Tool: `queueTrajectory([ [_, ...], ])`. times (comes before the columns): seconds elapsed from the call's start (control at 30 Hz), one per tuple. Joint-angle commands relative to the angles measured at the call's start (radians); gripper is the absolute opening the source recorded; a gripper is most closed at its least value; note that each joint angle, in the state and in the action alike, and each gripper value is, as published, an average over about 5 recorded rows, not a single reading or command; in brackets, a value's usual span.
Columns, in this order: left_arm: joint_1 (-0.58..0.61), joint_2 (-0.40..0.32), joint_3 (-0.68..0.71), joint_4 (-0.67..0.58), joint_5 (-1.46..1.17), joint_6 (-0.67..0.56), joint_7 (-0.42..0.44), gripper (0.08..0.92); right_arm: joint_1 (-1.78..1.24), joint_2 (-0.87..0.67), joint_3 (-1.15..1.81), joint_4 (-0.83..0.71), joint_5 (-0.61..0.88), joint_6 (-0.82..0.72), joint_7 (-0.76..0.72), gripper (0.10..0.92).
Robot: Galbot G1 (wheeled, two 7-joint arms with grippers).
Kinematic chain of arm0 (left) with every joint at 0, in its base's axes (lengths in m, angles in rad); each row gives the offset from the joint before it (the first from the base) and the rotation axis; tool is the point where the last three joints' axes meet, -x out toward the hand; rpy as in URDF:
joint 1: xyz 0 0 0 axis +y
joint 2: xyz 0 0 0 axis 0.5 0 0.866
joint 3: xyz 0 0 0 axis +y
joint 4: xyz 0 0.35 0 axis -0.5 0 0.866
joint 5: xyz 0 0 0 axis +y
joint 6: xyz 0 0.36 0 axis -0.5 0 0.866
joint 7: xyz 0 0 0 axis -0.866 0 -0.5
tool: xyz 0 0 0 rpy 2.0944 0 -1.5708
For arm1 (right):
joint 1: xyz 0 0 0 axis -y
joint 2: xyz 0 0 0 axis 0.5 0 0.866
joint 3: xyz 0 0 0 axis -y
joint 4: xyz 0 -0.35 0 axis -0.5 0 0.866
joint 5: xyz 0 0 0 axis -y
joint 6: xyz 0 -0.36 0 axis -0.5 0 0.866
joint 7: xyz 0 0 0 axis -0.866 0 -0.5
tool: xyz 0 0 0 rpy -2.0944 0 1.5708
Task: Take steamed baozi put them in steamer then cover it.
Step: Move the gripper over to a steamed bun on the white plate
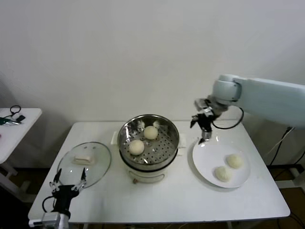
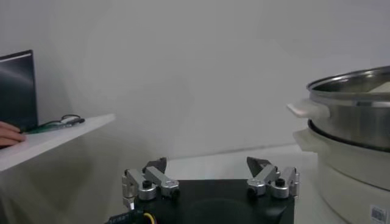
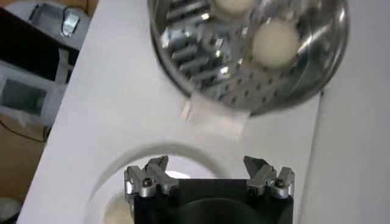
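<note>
Two baozi [image 1: 143, 140] sit on the perforated floor of the steamer [image 1: 125, 138], which stands mid-table [image 1: 181, 200] on its cream-white pot base; two more baozi [image 1: 228, 167] wait on the white plate [image 1: 205, 164] to the robot's right, so by the look of it the loading is about half done. The right gripper [image 1: 202, 125] hangs above the plate's far edge, between plate and steamer, jaws spread wide and carrying nothing. The cover [image 1: 66, 164], a clear glass lid with a cream bar handle, lies flat on the table to the steamer's left, well apart from the basket; covering is not yet done. The left gripper [image 1: 69, 183] hovers low at the table's near-left corner, just at the lid's near edge, likewise wide open and empty, apparently waiting. What remains, judging from this layout: the two plated buns go into the basket, then the lid goes on.

In the right wrist view the right gripper [image 3: 209, 176] looks down past the plate's rim at the steamer [image 3: 183, 61], whose far side is cut off, and only a sliver of one plated bun shows at the frame's edge. The left wrist view sees the steamer [image 2: 353, 115] only side-on, its contents hidden by the wall but for part of a bun over the rim. Items on the side table [image 1: 9, 138] at far left are too small to identify
</note>
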Motion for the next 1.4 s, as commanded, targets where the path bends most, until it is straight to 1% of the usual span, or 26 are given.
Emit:
queueTrajectory([
  [0.03, 0.003, -0.004, -0.001, 0.001, 0.005, 0.0, -0.001, 0.823, -0.207, -0.216, 0.092, 0.026, -0.194, 0.009, 0.002, 0.823],
  [0.2, 0.001, -0.009, 0.001, -0.001, 0.018, 0.005, -0.002, 0.823, -0.342, -0.241, 0.175, -0.024, -0.272, 0.023, -0.007, 0.823],
  [0.47, -0.002, -0.017, 0.002, 0.004, 0.031, 0.009, -0.004, 0.823, -0.464, -0.22, 0.251, -0.05, -0.306, 0.028, -0.007, 0.823],
  [1.17, 0.003, -0.025, 0.002, 0.028, 0.045, 0.002, -0.005, 0.823, -0.534, -0.112, 0.302, -0.156, -0.326, 0.036, -0.002, 0.822],
  [1.27, 0.003, -0.025, 0.001, 0.029, 0.045, 0.002, -0.005, 0.823, -0.534, -0.104, 0.302, -0.167, -0.328, 0.038, -0.006, 0.808],
  [1.4, 0.003, -0.024, 0.001, 0.03, 0.045, 0.001, -0.005, 0.823, -0.531, -0.097, 0.299, -0.175, -0.328, 0.042, -0.009, 0.759],
])
